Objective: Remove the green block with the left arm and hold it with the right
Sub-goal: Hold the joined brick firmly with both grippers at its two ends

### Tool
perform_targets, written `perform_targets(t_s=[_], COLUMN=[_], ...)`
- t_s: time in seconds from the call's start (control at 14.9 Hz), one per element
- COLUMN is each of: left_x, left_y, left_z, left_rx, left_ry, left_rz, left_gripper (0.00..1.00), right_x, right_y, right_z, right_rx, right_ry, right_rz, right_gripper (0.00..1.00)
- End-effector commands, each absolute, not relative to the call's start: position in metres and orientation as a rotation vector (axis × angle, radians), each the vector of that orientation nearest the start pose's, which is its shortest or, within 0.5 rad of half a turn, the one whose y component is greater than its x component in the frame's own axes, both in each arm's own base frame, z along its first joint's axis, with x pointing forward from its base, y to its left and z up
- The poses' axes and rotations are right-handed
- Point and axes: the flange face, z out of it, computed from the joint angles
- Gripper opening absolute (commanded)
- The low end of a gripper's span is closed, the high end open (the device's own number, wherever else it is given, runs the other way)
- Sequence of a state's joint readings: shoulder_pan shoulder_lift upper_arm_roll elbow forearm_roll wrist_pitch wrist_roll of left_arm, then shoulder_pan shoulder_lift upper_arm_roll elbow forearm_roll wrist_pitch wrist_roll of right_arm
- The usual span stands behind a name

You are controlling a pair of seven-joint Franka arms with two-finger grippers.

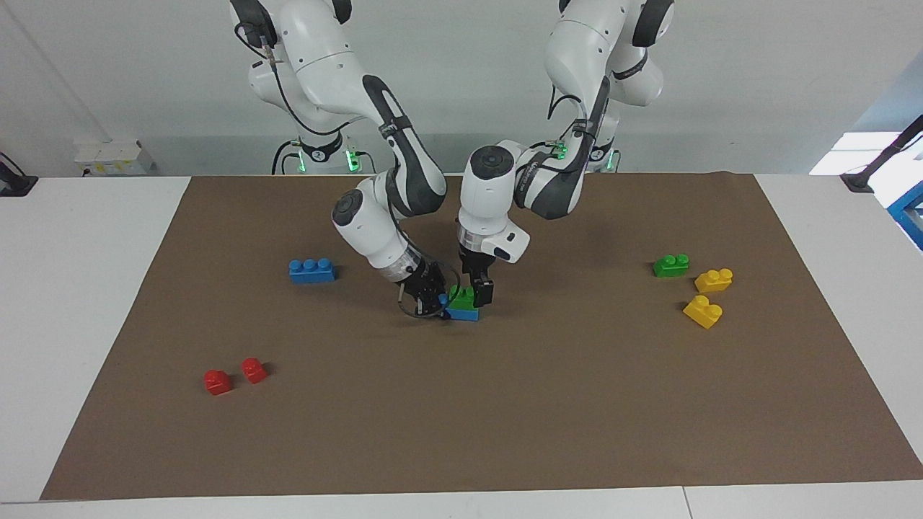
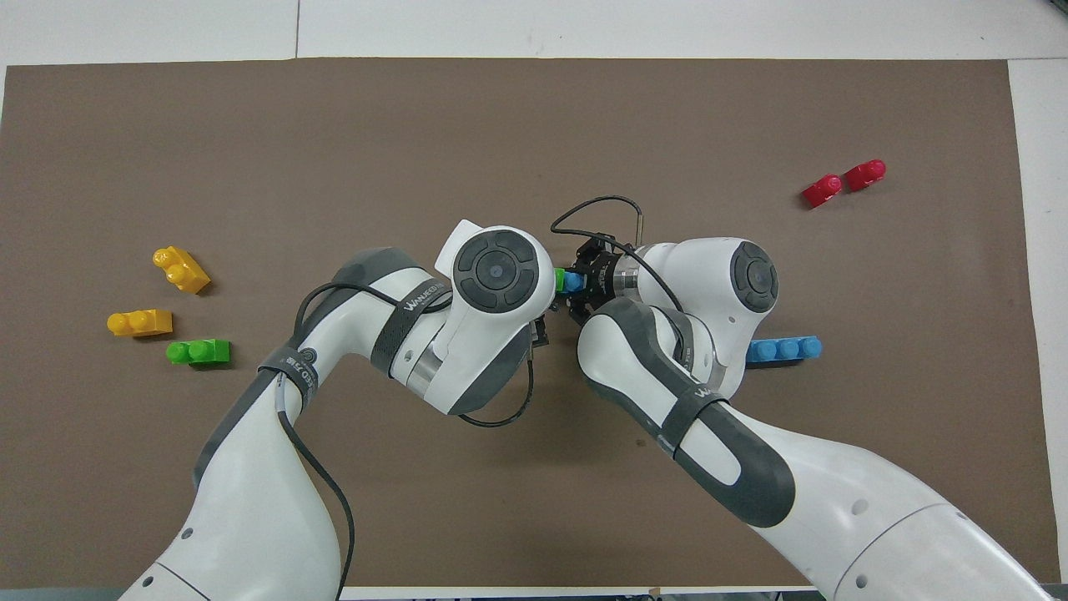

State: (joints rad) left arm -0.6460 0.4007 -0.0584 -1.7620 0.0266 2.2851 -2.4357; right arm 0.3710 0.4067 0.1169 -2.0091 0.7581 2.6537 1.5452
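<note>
On the brown mat (image 1: 505, 418) that covers the table there are eight plastic toy bricks.

Two are green. One small bright green plastic brick (image 1: 461, 295) sits on top of a blue plastic brick (image 1: 462, 313) in the middle of the mat; in the overhead view only a small part of this green block (image 2: 560, 279) shows between the two wrists. The second green brick with two studs (image 1: 671, 265) lies alone toward the left arm's end of the table.

Two are blue: the one under the green block, and a longer blue brick with three studs (image 1: 311, 270) toward the right arm's end.

Two yellow bricks lie near the lone green one: one yellow brick (image 1: 713, 280) just beside it and another yellow brick (image 1: 703, 311) a little farther from the robots.

Two small red bricks, one red brick (image 1: 218, 382) and its red neighbour (image 1: 254, 370), lie close together, farthest from the robots at the right arm's end.

The right gripper (image 1: 437, 299) is low at the stack and is clenched on the end of the blue brick. The left gripper (image 1: 476, 290) is down at the green block with its fingers spread apart, one black finger (image 1: 483, 292) beside the block; I cannot tell if it touches it.
</note>
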Motion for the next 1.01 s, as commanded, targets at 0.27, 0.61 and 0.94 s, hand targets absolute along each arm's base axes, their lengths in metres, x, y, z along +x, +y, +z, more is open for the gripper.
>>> perform_targets(t_s=[0.27, 0.61, 0.94], left_x=[0.5091, 0.5041, 0.5089], left_y=[-0.4289, -0.4300, -0.4269], left_z=[0.3488, 0.3432, 0.3462], left_rx=[1.897, 1.909, 1.943], left_ry=[2.290, 2.283, 2.225], left_rz=[0.021, 0.034, 0.098], left_gripper=[1.00, 0.53, 0.00], right_x=[0.5638, 0.5637, 0.5674], right_y=[0.2705, 0.2705, 0.2687], right_z=[0.2703, 0.2702, 0.2743], right_rx=[-1.736, -1.735, -1.724], right_ry=[2.027, 2.028, 2.034], right_rz=[0.388, 0.391, 0.404], right_gripper=[0.00, 0.00, 0.00])
